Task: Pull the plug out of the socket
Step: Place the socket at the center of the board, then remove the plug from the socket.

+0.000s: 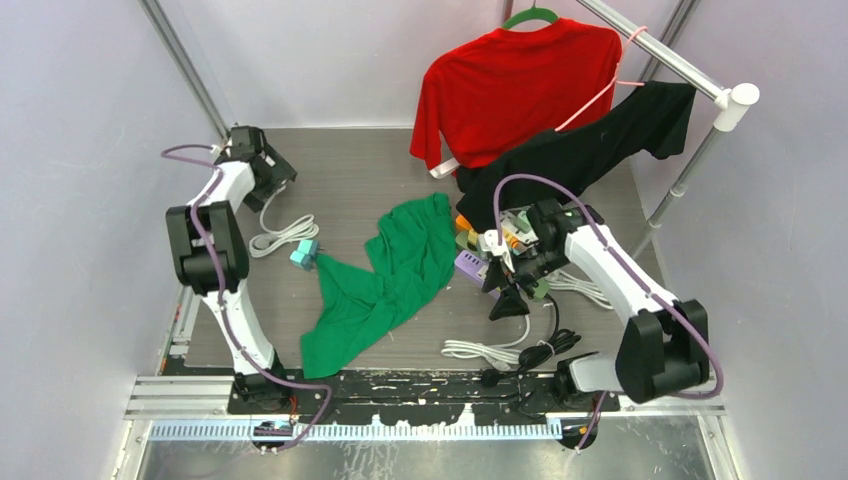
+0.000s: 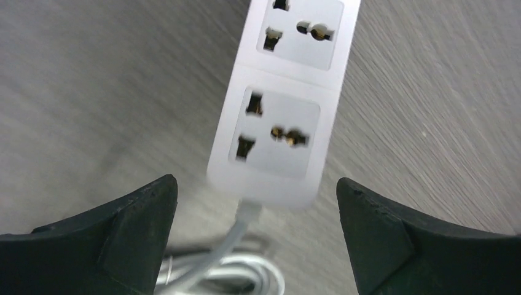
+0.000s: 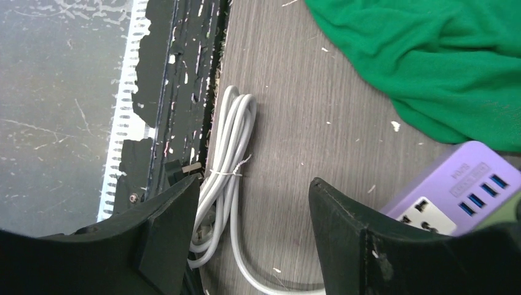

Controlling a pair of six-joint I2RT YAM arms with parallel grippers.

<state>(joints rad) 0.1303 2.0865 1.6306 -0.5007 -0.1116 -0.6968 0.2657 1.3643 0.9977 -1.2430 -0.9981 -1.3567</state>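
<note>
Grey wood-grain table (image 1: 360,170) between pale walls, with a clothes rail (image 1: 660,50) at the back right carrying a red T-shirt (image 1: 515,85) and a black shirt (image 1: 600,140). Over on the far left, the left arm (image 1: 215,245) reaches out. From its wrist camera the jaws are spread wide, one finger (image 2: 117,233) either side of a white power strip (image 2: 279,123), touching neither edge. Two universal sockets face the camera on that strip, both with their holes showing, and its white cord (image 2: 239,230) runs down between the fingers to a blurred coil.

The teal plug (image 1: 305,255) lies on the table near the coiled white cable (image 1: 283,236), just beside the left tip of the green cloth (image 1: 400,265) (well apart from the left jaws).

Right side now: the right arm (image 1: 610,265) hangs over the clutter at centre right, jaws partway apart with only table and white cable between them. Its wrist camera sees a tied bundle of white cable (image 3: 224,160) by the table's near edge. A purple power strip (image 3: 458,190) with blue USB ports sits just beside the right finger; whether they touch, can't tell.
</note>
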